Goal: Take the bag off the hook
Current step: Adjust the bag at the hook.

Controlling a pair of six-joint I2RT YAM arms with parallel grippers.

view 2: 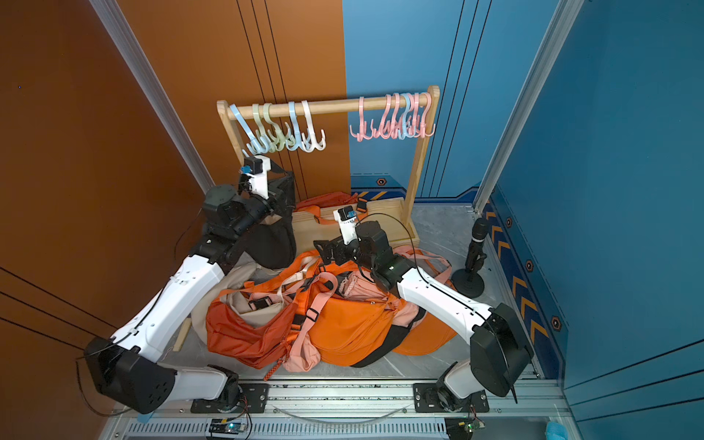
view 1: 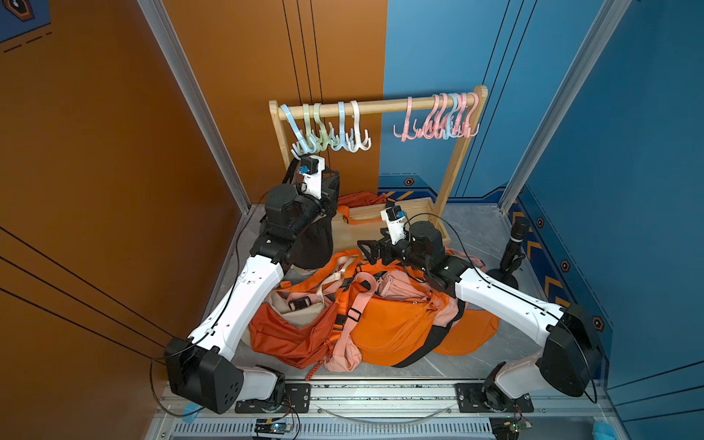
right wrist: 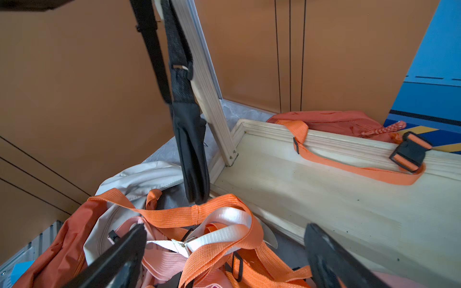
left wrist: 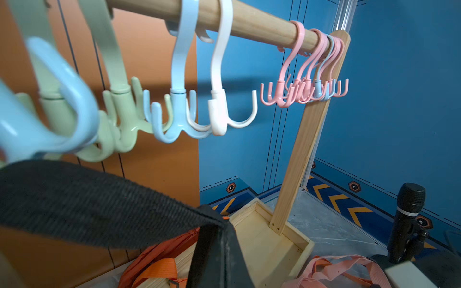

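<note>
Apparently the left claw [view 1: 328,182] is fully closed. I judge that it pinches the black strap [left wrist: 99,202], because this strap runs tight directly under its camera and the black bag [right wrist: 192,154] hangs straight below the claw, its bottom close to the pile of orange bags [view 1: 381,324]. Holding the strap high, just under the blue hook [left wrist: 74,104], makes sense: the claw takes the weight, so the loop can slip off a prong. The right claw [right wrist: 224,259] stands wide open and empty above the pile, beside the hanging bag, probably waiting.

The fingers of the left claw appear at the bottom of its wrist view. The nearest hook is blurred, so I cannot tell whether the strap lies over a prong or is free. In both top views the left arm [view 1: 251,289] covers part of the bag.
</note>
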